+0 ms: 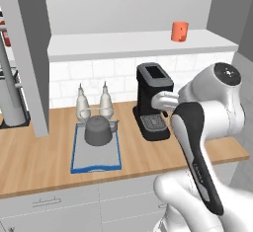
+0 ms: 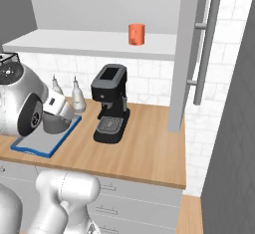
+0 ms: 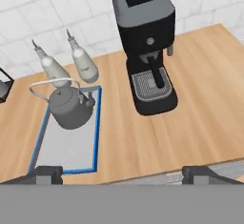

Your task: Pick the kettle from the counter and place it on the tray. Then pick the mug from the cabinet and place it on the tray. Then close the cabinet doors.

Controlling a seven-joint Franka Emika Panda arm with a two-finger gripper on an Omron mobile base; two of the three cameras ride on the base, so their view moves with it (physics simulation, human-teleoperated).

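Left base view: The kettle [image 1: 99, 131] sits on the far end of the tray [image 1: 97, 163], on the counter [image 1: 39, 162]. The mug [image 1: 180, 31] stands alone on the pale shelf of the cabinet [image 1: 138, 43], up and to the right. Two shakers [image 1: 94, 103] crowd just behind the kettle, and the coffee machine [image 1: 154, 107] stands right of the tray.

Right base view: The arm's bulk hides most of the kettle. The mug [image 2: 136, 34] is near the shelf's front edge. An open cabinet door [image 2: 187, 54] with its long bar handle [image 2: 206, 51] juts out beside the route up to the shelf.

Hand view: The gripper [image 3: 124, 174] hangs above the counter's front edge with its jaws spread wide and nothing between them. Below it lie the tray [image 3: 66, 144], the kettle [image 3: 70, 107] with its thin wire handle, and the coffee machine [image 3: 145, 46].

Stage, as judged: The kettle step looks finished and the mug is next.

Risk: A reach for the shelf passes over the coffee machine, and a low elbow could strike it.

Risk: A push from the fingertips could tip the mug or slide it back before the jaws close.

Risk: The tray's free space lies in front of the kettle, so a careless set-down could knock the kettle into the shakers.
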